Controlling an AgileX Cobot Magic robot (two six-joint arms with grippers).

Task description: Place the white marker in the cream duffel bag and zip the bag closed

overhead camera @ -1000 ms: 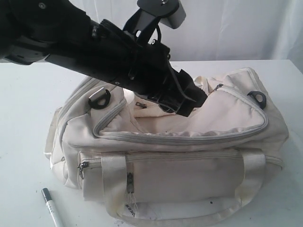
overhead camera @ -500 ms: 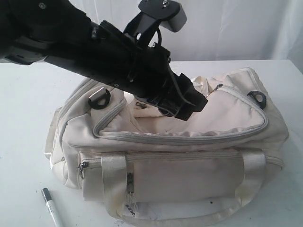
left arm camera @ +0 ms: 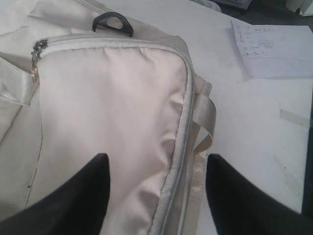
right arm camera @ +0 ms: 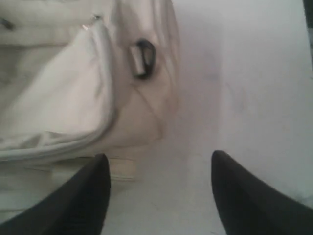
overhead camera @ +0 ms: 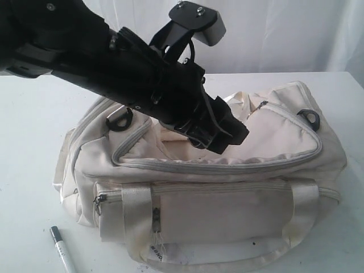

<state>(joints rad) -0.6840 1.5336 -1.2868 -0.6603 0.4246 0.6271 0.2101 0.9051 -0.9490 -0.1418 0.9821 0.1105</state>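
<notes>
The cream duffel bag [overhead camera: 227, 210] lies on the white table [overhead camera: 28, 142], its top flap sagging and the grey zipper along the flap's edge running unclosed. On the table by the bag's front left corner lies the white marker [overhead camera: 61, 256], dark cap pointing away. My left gripper [overhead camera: 228, 135] hangs open just over the flap; in the left wrist view [left arm camera: 156, 161] its fingers straddle the flap's zipper edge [left arm camera: 183, 147] and a webbing strap without holding them. My right gripper [right arm camera: 159, 159] is open over bare table beside the bag's end [right arm camera: 146, 112]; it does not show in the exterior view.
Black plastic loops sit at both ends of the bag [overhead camera: 309, 116] [overhead camera: 119, 119]. A zipper pull [left arm camera: 35, 61] hangs at the flap's corner. A written sheet of paper [left arm camera: 274, 49] and a strip of tape [left arm camera: 293, 117] lie on the table beyond the bag.
The left arm has tilted and its gripper has dropped slightly toward the bag's flap. Bag and marker have stayed put.
</notes>
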